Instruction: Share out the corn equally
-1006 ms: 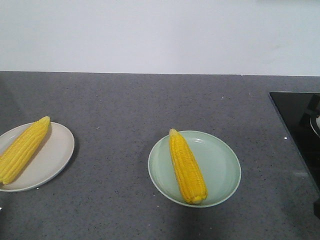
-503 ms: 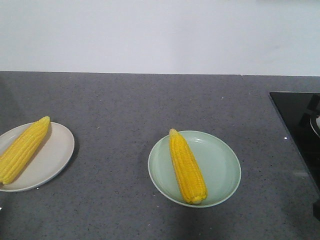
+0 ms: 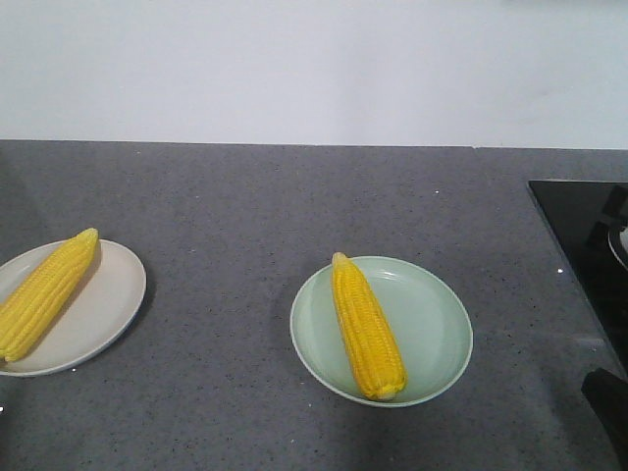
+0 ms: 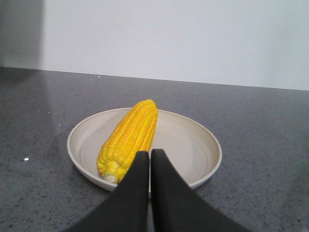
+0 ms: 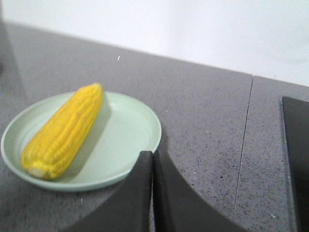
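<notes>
One corn cob [image 3: 45, 291] lies on a beige plate [image 3: 113, 299] at the left edge of the grey counter. Another corn cob [image 3: 367, 326] lies on a pale green plate [image 3: 432, 329] near the middle. In the left wrist view my left gripper [image 4: 149, 153] is shut and empty, its tips just in front of the beige plate [image 4: 193, 145] and the thick end of its corn [image 4: 129, 139]. In the right wrist view my right gripper [image 5: 153, 154] is shut and empty beside the right rim of the green plate [image 5: 130, 125], with that corn [image 5: 65, 129] to its left.
A black glossy cooktop [image 3: 589, 245] covers the right end of the counter, also at the right edge of the right wrist view [image 5: 295, 159]. A dark part of the right arm [image 3: 608, 407] shows at the bottom right corner. A white wall [image 3: 314, 69] runs behind.
The dark shape of the right arm at the bottom right corner has grown and come further into view. Both cobs and plates have stayed put.
</notes>
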Motion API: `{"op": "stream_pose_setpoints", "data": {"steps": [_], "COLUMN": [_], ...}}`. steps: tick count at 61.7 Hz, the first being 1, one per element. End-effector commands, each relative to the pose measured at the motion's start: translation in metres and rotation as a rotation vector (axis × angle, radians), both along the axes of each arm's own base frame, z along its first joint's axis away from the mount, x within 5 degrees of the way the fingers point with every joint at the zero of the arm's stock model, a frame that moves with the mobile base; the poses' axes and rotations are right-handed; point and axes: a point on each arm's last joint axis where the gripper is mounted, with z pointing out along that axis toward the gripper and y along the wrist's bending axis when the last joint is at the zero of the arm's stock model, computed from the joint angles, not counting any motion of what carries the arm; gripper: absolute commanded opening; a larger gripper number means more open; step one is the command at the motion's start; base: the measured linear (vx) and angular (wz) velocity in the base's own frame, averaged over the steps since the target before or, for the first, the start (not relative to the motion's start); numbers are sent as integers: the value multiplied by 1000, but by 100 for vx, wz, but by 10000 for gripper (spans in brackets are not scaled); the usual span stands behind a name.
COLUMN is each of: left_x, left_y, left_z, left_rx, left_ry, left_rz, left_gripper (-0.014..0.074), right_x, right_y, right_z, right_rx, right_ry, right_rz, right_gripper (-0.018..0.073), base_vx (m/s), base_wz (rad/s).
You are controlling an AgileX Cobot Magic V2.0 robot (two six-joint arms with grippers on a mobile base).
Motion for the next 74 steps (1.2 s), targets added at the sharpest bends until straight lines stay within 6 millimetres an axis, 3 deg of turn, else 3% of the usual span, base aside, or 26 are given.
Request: {"op": "stream_pose_setpoints", "data": {"steps": [1,9,17,40,74], "left_x": [0,0,0,0,0], "left_y": [0,0,0,0,0], "left_z": [3,3,3,3,3], "left_rx": [-15,-15,-15,-15,-15], "left_ry": [-84,-84,-84,-84,-84], "left_rz": [-4,-4,-4,-4,-4], "left_gripper": [-6,-6,-6,-6,-6], "right_x": [-3,-8,-13,-17,-17], "right_y": [-7,-15,-21,-25,-26], "right_z": [3,-16,-23,-24,-24], "right_rx": [122,199,238,105,99], "right_ry": [-166,-141,-147,-185,-186], "right_rz": [-73,-190,-283,-332,-345], "right_gripper": [-6,-6,-6,-6,-6], "base_vx": [0,0,0,0,0], "base_wz": [0,0,0,0,0]}}
